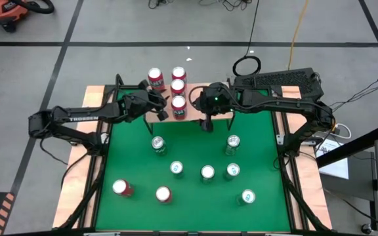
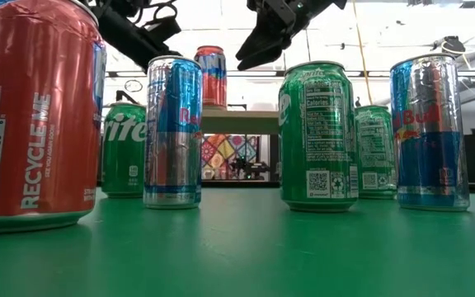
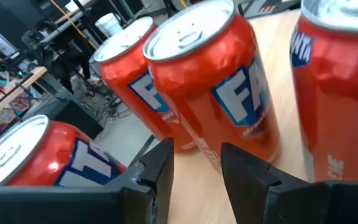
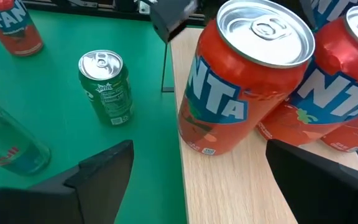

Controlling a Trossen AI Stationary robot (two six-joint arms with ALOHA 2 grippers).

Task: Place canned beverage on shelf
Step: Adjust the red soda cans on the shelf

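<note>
Four red cans [image 1: 178, 101] stand on the far shelf [image 1: 190, 116]. Left end effector [image 1: 161, 106] narrowly apart, empty; right end effector [image 1: 207, 122] wide apart, empty.

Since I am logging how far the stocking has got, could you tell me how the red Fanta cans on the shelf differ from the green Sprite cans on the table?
The red Fanta cans stand on the light-wood shelf, whereas the green Sprite cans are on the green table. The Fanta cans are packed close together; the Sprite cans are spread well apart. Both hands hover at the Fanta cans, none near the Sprite cans. All stand upright.
</note>
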